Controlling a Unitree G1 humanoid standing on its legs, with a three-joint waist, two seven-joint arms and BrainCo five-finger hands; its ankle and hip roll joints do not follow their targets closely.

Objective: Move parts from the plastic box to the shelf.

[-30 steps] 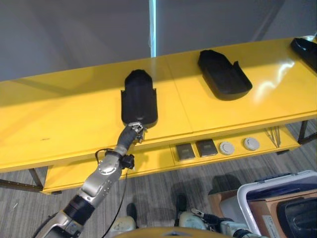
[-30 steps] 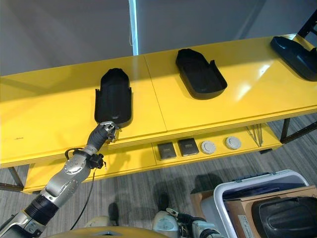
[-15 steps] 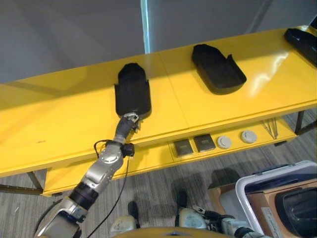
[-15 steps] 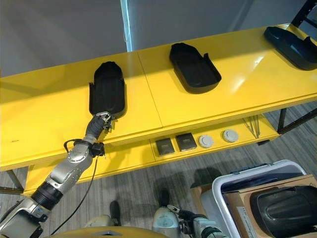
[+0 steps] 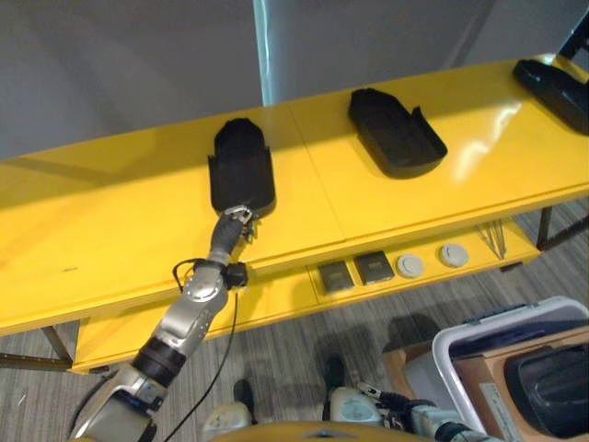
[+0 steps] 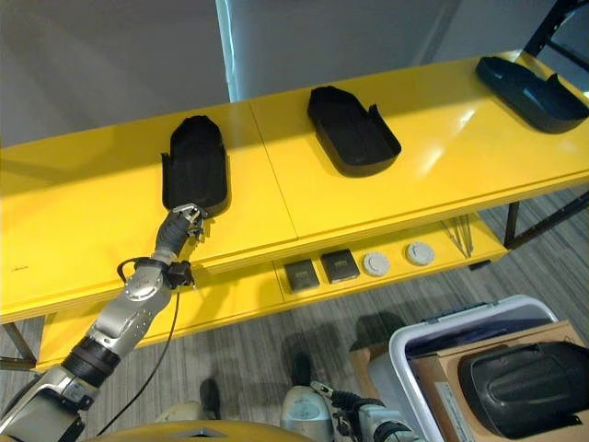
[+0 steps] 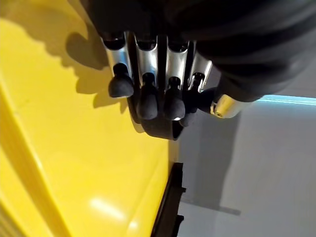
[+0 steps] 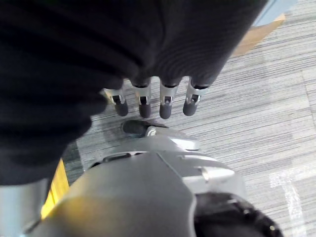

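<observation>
A long black moulded part lies on the yellow shelf, left of its middle seam. My left hand reaches out to the part's near end. In the left wrist view its closed fingers are curled round that end, gripping it. The white-rimmed plastic box stands on the floor at lower right, with another black part in it. My right hand hangs open over the carpet, holding nothing.
Two more black parts lie on the shelf, one in the middle and one at the far right end. The lower shelf board holds two dark square pieces and two white discs. A grey wall stands behind the shelf.
My left hand has stretched forward and slid the black part farther back from the shelf's front edge. The camera has also shifted, moving the whole scene left.
</observation>
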